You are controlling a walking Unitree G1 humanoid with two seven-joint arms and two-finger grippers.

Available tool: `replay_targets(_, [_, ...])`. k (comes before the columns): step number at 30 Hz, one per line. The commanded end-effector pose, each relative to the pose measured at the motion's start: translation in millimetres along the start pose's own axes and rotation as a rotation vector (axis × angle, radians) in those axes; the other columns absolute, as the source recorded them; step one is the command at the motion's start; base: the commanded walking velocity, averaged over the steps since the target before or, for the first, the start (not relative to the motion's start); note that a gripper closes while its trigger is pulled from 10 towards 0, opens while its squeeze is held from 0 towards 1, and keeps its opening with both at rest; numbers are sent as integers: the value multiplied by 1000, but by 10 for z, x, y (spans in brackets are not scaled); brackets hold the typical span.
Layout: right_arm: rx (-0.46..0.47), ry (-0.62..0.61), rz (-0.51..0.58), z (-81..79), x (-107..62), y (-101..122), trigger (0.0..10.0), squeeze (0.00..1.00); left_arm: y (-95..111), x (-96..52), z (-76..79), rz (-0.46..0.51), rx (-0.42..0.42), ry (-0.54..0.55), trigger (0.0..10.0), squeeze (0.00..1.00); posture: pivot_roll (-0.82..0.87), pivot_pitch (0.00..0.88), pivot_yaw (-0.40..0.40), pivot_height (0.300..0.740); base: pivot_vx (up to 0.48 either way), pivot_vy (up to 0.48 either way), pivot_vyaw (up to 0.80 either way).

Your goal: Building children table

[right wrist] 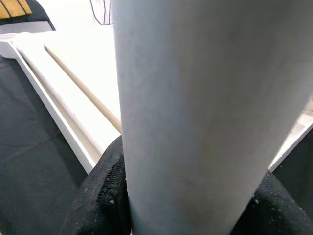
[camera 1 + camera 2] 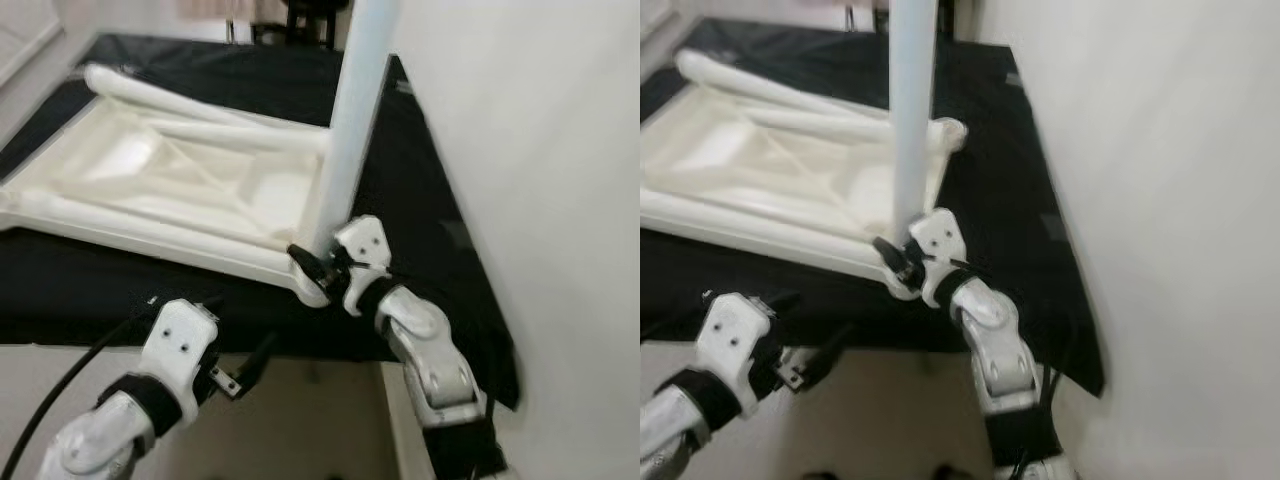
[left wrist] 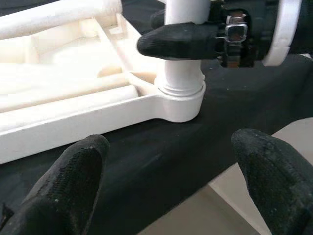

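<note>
Tabletop (image 2: 170, 185) on cloth (image 2: 420, 200); leg (image 2: 350, 110) upright at its near-right corner.

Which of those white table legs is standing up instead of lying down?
The leg at the near right corner of the upside-down tabletop, held by the right gripper. It stands upright in its socket; the other legs lie flat on the tabletop.

The right arm reaches forward and up from the lower right, its wrist bent inward. The right end effector (image 2: 318, 262) has its 2 black fingers (image 1: 105, 196) pressed against either side of the upright white leg (image 2: 350, 120), clamped low near its base. The left arm comes in from the lower left, wrist raised. The left end effector (image 2: 245, 370) hangs free, its 2 fingers (image 3: 63, 191) spread wide apart with nothing between them.
</note>
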State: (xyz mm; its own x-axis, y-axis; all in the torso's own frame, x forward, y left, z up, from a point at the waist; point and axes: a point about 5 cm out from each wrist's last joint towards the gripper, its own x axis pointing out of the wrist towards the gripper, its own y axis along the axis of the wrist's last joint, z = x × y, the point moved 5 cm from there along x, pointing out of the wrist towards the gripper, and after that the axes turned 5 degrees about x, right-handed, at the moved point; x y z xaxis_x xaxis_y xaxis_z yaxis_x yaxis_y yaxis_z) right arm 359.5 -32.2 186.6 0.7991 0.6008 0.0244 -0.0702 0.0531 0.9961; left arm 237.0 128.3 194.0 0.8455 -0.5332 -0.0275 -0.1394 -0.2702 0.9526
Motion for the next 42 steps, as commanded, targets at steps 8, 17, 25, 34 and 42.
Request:
replay_targets(8, [68,132,-165,-130,58,-255,10000,1000,-18,-9,15,-9,2,-22,10000,0,143,243,-140,740,0,0,0])
replay_targets(17, [-13,572,7,-266,119,273,10000,0,-13,11,13,-3,4,-17,10000,0,152,234,-148,740,0,0,0])
replay_targets(25, [-21,821,-55,-267,125,320,10000,0,-8,23,16,2,5,-11,10000,0,168,231,-162,740,0,0,0])
replay_targets(34, [1,870,-55,-238,242,345,0,0,-8,19,28,2,5,-9,10000,0,176,232,-162,740,0,0,0])
replay_targets(42, [-10,635,-64,-10,291,189,0,0,-12,11,48,-1,2,-12,10000,0,169,237,-165,740,0,0,0])
